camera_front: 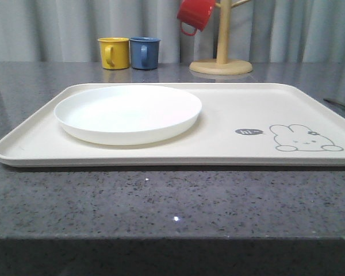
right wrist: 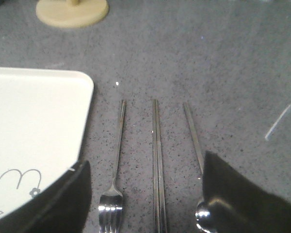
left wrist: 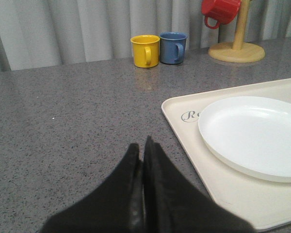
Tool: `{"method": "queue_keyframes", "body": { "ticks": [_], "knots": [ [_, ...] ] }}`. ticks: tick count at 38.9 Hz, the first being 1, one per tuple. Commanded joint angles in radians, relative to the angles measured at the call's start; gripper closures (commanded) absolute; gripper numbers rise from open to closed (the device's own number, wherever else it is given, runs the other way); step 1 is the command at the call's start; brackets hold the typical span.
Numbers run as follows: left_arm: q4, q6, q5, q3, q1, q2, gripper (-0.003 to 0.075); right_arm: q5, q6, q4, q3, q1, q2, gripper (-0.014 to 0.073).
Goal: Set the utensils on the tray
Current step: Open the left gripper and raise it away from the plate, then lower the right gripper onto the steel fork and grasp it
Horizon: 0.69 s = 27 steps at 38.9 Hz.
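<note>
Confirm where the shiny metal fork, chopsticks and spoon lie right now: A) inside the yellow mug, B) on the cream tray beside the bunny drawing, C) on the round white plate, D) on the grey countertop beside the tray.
D: the shiny metal fork, chopsticks and spoon lie side by side on the grey countertop, off the cream tray.

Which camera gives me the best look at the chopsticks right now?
The right wrist view: the chopsticks lie side by side on the countertop between the fork and the spoon, beside the tray. The front view catches at most a thin sliver at the tray's right edge.
</note>
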Motion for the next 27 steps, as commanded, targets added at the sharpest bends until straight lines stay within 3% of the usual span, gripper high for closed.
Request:
{"method": "queue_keyframes", "body": {
  "ticks": [1,13,27],
  "knots": [
    [-0.008,-0.008,-0.087,-0.028,0.000,0.007,0.0738,0.018,-0.006,0.001,-0.122,-0.005,0.133,0.0130],
    [-0.008,-0.008,-0.087,-0.028,0.000,0.007,0.0738,0.318,-0.006,0.016,-0.380,0.076,0.485,0.0130],
    [-0.008,-0.008,-0.086,-0.028,0.000,0.007,0.0738,0.362,-0.006,0.015,-0.498,0.082,0.721,0.0149]
  ]
}}
